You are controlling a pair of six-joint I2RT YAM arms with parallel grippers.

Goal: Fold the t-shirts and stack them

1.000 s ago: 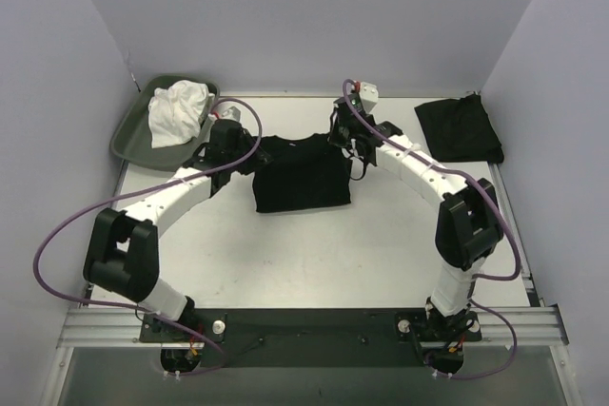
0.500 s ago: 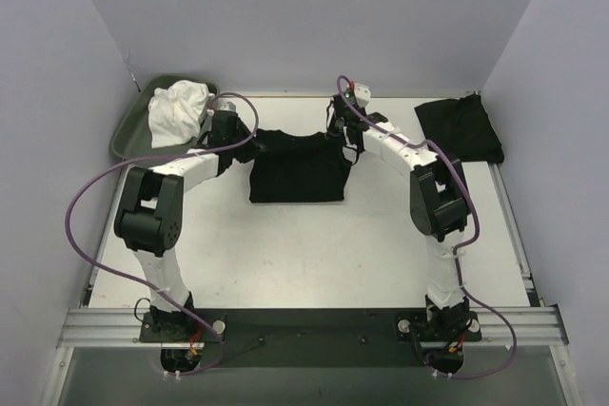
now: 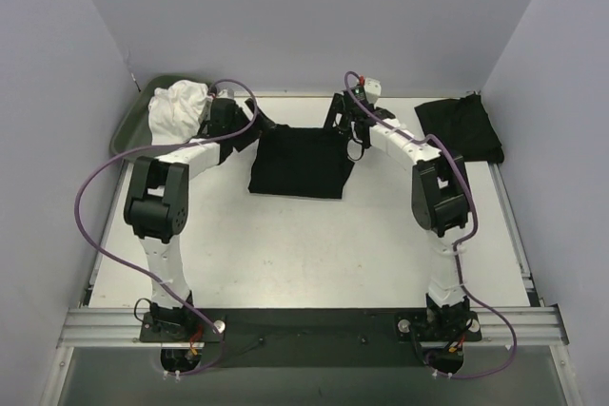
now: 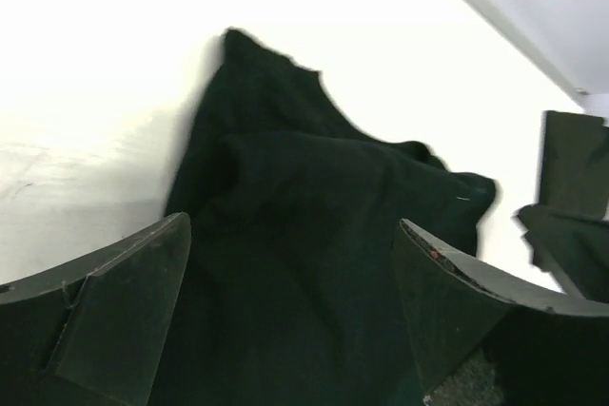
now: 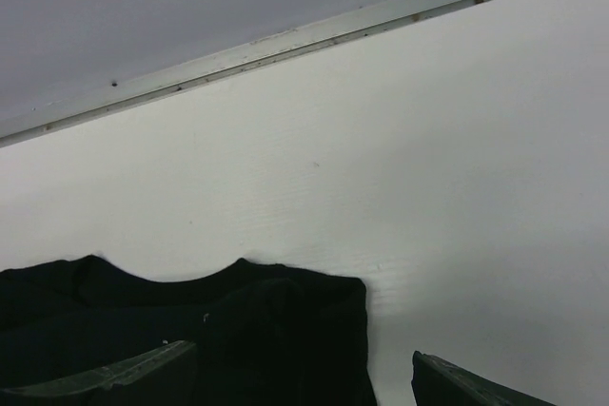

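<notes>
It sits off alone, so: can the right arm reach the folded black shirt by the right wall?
Probably yes: the shirt lies uncovered on the table, nothing stands between, and the right fingers are open and empty.

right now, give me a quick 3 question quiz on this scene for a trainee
1. True or false: the white cloth lies in the tray.
2. Where is the folded t-shirt? A. at the far right of the table B. in the tray C. by the arm bases
3. Fill in: at the far corners of the centre t-shirt, the left gripper and the right gripper both stand ____.
Key: 1 true; 2 A; 3 open.
</notes>
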